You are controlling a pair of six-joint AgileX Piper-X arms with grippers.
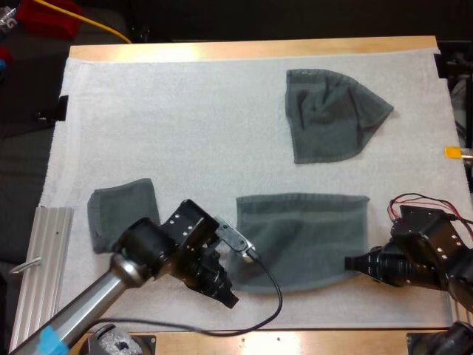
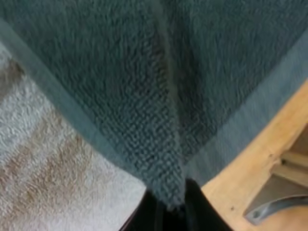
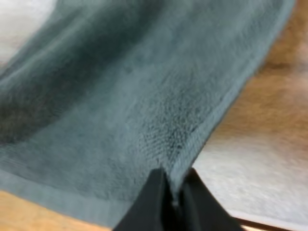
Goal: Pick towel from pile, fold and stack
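My left gripper (image 2: 167, 208) is clamped on the flat towel (image 1: 303, 240) at its near left corner; my right gripper (image 3: 174, 195) pinches its near right corner. Left of this towel lies a folded towel (image 1: 122, 211), and beyond it a crumpled towel (image 1: 329, 115).

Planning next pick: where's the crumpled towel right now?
High view: the crumpled towel lies on the far right part of the mat, apart from and beyond the flat towel at the near edge.

Left claw (image 1: 230, 298) and right claw (image 1: 350, 262) at near corners of the spread towel (image 1: 303, 237); crumpled towel (image 1: 329, 115) beyond.
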